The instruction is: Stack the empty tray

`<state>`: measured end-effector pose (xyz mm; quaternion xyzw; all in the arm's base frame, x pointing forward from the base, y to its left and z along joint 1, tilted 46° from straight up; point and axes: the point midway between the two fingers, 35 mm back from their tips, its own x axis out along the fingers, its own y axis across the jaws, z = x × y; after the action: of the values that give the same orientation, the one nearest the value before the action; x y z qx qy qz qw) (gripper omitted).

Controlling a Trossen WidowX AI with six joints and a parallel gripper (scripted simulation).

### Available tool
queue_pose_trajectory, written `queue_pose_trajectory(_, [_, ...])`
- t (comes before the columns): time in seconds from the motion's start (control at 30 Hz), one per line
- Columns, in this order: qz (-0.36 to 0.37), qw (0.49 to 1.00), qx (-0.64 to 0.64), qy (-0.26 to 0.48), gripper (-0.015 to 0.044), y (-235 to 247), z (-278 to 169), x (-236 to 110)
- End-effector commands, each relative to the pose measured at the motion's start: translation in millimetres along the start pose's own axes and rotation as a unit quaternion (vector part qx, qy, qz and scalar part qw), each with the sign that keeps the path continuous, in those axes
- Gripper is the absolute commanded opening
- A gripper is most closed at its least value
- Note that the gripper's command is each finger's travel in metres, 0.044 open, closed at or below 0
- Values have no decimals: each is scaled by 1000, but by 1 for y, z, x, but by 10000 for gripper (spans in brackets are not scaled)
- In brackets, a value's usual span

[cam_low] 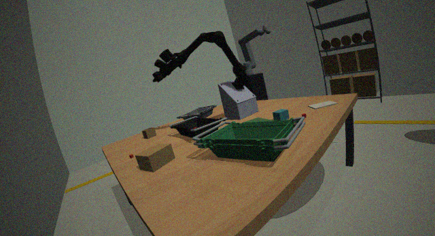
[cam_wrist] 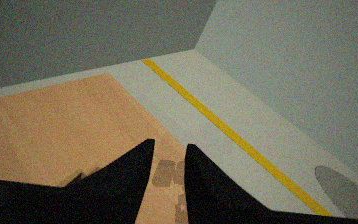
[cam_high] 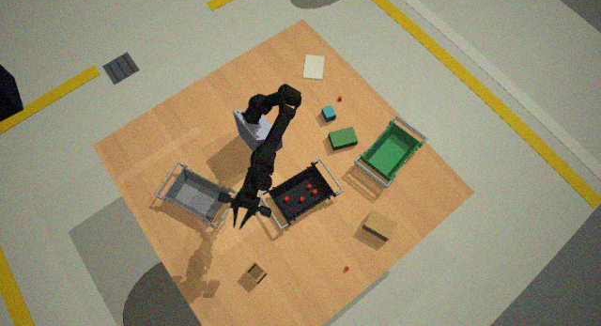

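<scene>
The loaded black tray (cam_high: 296, 210) (cam_low: 185, 127) stands mid-table with several small red blocks (cam_high: 309, 186) inside. Its left bar (cam_high: 277, 219) and right bar (cam_high: 331, 176) are swung out over its ends. An empty grey tray (cam_high: 188, 199) (cam_low: 197, 111) stands left of it, its bars out too. An empty green tray (cam_high: 387, 152) (cam_low: 245, 151) stands to its right with bars at its ends. My gripper (cam_high: 238, 226) (cam_low: 155, 78) (cam_wrist: 170, 148) is raised high above the table, seen from above between the grey and black trays. Its fingers have a narrow gap with nothing between them.
A green block (cam_high: 343, 138), a teal cube (cam_high: 329, 113) (cam_low: 281, 114) and a white pad (cam_high: 314, 67) (cam_low: 323, 105) lie behind. A tan block (cam_high: 380, 226) (cam_low: 155, 158), a smaller brown block (cam_high: 256, 272) (cam_low: 149, 132) and a loose red cube (cam_high: 346, 269) (cam_low: 131, 156) lie in front.
</scene>
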<state>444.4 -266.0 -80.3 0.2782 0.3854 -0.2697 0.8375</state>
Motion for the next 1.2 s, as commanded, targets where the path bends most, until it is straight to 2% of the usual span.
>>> queue_pose_trajectory(0.0, [57, 984, -101, 137, 89, 31, -64, 12])
queue_pose_trajectory(0.23, [171, 906, -214, 323, 89, 69, -159, -1])
queue_pose_trajectory(0.5, [309, 785, -262, 468, 89, 104, -236, -45])
queue_pose_trajectory(0.93, [322, 774, -263, 478, 89, 108, -244, -49])
queue_pose_trajectory(1.17, [322, 774, -263, 478, 89, 117, -276, -37])
